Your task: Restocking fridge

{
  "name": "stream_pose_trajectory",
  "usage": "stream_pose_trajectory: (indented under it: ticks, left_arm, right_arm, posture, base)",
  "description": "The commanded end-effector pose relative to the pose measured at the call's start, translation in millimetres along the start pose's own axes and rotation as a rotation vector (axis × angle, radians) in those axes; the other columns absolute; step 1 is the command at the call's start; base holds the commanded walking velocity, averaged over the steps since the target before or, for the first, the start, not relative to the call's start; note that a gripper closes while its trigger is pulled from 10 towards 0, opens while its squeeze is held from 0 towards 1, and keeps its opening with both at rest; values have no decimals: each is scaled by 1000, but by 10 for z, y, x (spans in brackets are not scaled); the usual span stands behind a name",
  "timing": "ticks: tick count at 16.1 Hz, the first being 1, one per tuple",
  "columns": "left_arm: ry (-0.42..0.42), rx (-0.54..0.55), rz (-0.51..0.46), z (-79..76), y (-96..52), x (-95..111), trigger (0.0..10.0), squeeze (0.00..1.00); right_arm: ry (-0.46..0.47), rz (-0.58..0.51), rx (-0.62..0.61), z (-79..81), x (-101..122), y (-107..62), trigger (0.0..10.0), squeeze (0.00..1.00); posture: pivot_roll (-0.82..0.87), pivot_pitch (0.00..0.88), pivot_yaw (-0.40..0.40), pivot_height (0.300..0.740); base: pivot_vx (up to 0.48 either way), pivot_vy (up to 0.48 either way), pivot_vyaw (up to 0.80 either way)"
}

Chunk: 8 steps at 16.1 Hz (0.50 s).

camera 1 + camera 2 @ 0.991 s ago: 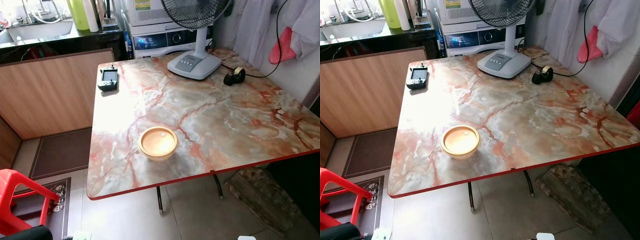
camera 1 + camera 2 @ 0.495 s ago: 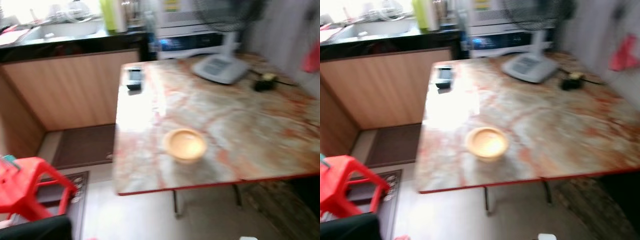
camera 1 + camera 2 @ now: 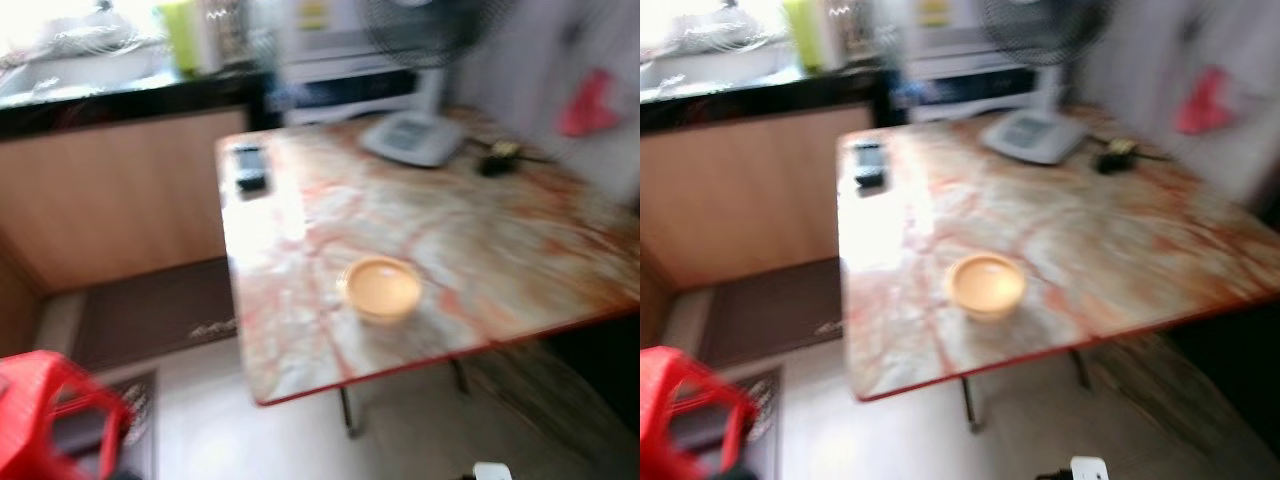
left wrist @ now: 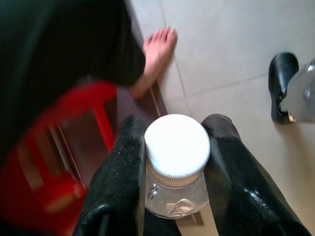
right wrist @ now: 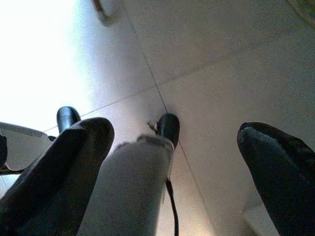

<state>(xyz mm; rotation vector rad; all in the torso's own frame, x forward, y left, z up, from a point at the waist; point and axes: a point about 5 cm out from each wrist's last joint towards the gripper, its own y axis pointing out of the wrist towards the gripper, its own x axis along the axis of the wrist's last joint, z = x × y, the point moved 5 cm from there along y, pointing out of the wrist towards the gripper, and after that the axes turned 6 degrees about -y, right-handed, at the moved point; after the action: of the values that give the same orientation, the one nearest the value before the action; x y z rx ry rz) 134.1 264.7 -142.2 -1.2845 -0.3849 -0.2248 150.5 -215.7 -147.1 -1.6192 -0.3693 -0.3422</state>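
Bottle (image 4: 177,167) in left end effector (image 4: 174,162), above open floor (image 4: 221,49).

Marble-patterned table (image 3: 500,240) with yellow bowl (image 3: 380,288), fan base (image 3: 412,137), dark handset (image 3: 249,166); red stool (image 3: 50,415) on floor.

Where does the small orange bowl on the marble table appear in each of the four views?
Left eye view: the orange bowl sits near the front edge of the marble table.
Right eye view: same bowl, slightly further left.
Left wrist view: not in it.
Right wrist view: not in it.
Shared landmark: the fan base.
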Motion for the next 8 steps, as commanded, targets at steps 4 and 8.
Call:
stream_pose_trajectory:
  ticks: [4,8]
  left_arm:
    - [7,-5,-9,-27,6,57,10000,0]
    - [-3,-9,-7,-48,6,55,10000,0]
  right_arm:
    - [-7,21,-13,-51,-31,-5,10000,0]
    - [-12,23,-8,-60,-25,-5,10000,0]
  posture:
    - [124,0,32,740]
    - [127,0,26,740]
  base:
    - [0,0,-800]
    - [0,0,-800]
